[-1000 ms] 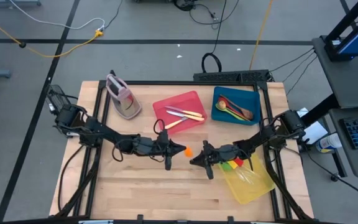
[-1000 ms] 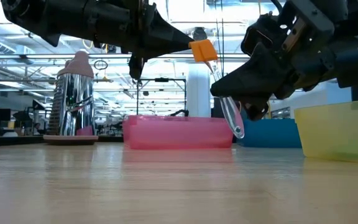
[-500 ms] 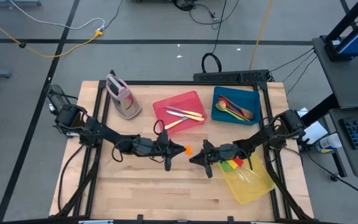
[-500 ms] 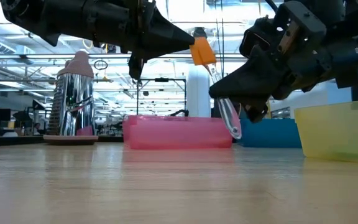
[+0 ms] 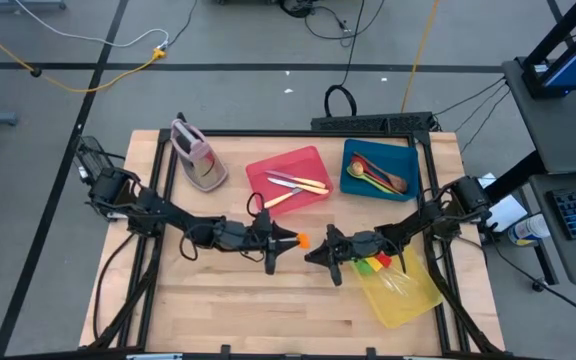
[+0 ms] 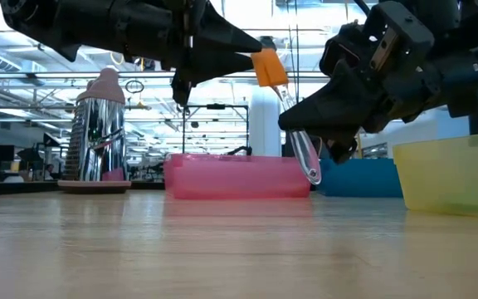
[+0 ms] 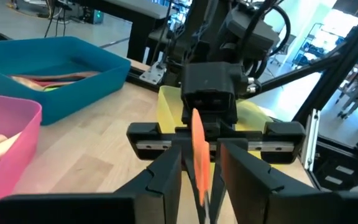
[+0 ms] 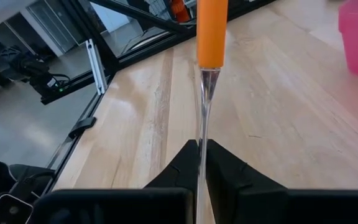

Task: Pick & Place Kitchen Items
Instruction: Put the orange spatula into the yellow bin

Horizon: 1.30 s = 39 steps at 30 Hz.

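Spanning the centre of the high view, two dark arms meet tip to tip above the wooden desk [image 5: 268,310].

Item 1: orange-headed utensil [image 6: 270,68], clear handle. Held off the desk between the two grippers, orange head uppermost, handle slanting down toward the right of the low view.

Item 2: right gripper [image 8: 201,158]. Closed on the clear handle of the orange-headed utensil, fingers pinching it from both sides in the right wrist view.

Item 3: left gripper [image 7: 199,174]. Fingers parted, standing on either side of the orange head; a narrow gap seems to show on each side, though contact cannot be ruled out from this angle.

Item 4: red tray [image 5: 313,158], upper centre of the high view. Holds the cream-handled knives [image 5: 298,187].

Item 5: blue tray [image 5: 408,155], just right of the red tray. Holds the green and brown spoons [image 5: 376,175].

Item 6: yellow tray [image 5: 408,305], lower right, partly under the right arm. Holds clear-handled pieces with red, yellow and green heads [image 5: 373,264] at its upper left end.

Item 7: pink-grey stand [image 5: 197,155], upper left of the desk, well apart from the trays; upright at the left of the low view.
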{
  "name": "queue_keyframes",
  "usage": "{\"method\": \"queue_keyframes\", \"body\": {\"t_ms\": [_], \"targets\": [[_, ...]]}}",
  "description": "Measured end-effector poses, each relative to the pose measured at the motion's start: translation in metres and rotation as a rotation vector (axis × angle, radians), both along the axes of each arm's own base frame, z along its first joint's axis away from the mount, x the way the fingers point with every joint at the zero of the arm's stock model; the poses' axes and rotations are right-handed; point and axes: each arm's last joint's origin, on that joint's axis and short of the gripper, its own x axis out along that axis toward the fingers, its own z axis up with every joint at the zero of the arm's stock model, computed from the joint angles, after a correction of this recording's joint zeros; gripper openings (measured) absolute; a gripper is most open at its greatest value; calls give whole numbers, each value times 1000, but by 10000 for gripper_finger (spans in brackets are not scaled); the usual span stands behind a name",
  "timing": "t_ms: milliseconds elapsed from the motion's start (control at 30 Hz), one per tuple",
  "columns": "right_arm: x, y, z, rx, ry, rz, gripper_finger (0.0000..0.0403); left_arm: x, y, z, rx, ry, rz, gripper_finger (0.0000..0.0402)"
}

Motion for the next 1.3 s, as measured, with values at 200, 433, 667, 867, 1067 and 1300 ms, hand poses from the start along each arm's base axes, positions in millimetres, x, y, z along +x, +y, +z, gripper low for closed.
{"method": "queue_keyframes", "body": {"t_ms": [200, 433, 667, 867, 1067, 1300], "targets": [[3, -8, 1, 5, -13, -26, 9, 4, -1, 7, 18, -19, 5, 102], [14, -7, 11, -25, -60, -21, 9, 9, 3, 13, 45, -35, -19, 79], [19, -6, 14, -49, -48, -19, 9, 10, 6, 12, 47, -24, -20, 50], [19, -6, 14, -49, -47, -18, 9, 10, 6, 12, 55, -24, -18, 8], [19, -6, 13, -51, -41, -18, 9, 10, 6, 12, 47, -25, -17, 41], [19, -6, 13, -51, -38, -18, 9, 10, 6, 12, 46, -28, -16, 55]]}}
